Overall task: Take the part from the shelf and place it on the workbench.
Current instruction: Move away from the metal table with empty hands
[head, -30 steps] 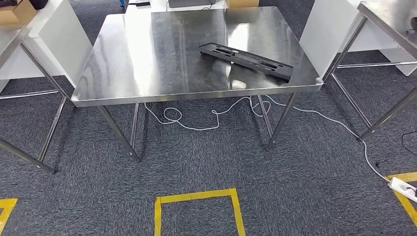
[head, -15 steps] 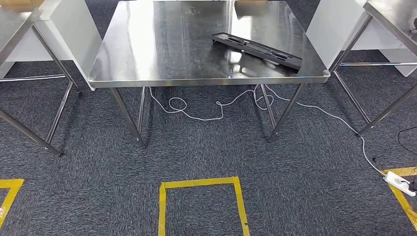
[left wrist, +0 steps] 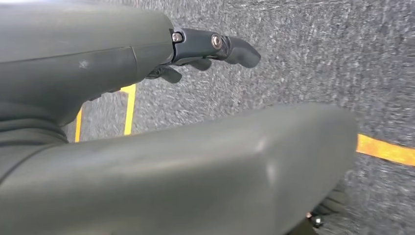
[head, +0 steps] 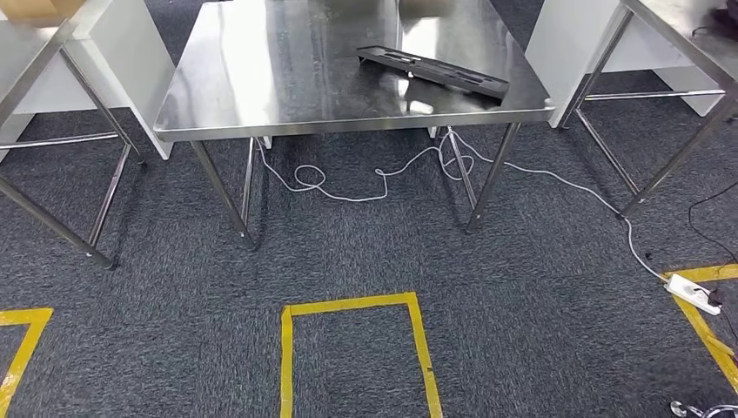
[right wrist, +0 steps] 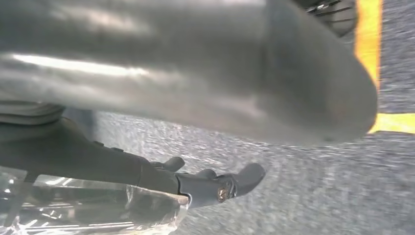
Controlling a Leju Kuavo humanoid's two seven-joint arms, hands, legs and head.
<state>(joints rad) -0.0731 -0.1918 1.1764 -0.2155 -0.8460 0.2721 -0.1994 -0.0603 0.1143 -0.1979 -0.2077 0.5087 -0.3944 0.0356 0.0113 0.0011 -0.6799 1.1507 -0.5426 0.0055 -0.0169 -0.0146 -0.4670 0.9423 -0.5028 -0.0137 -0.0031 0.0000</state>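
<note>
While both arms hang low over the carpet, the black part [head: 432, 71] is seen lying flat on the far workbench [head: 261, 96], right of centre, its long axis running left-far to right-near. The left hand [left wrist: 205, 54] and right hand [right wrist: 215, 183] hold nothing, fingers loosely apart.

Grey-shelled robot hands, dark fingers

The left hand [left wrist: 147, 73] is showing a smooth grey cover and black fingers [left wrist: 235, 49] with a silver screw; the right hand [right wrist: 161, 178] is showing a brass-coloured screw.

workbench [head: 261, 96] top lies bare left of the part [head: 432, 71]; neighbouring tables flank it.
</note>
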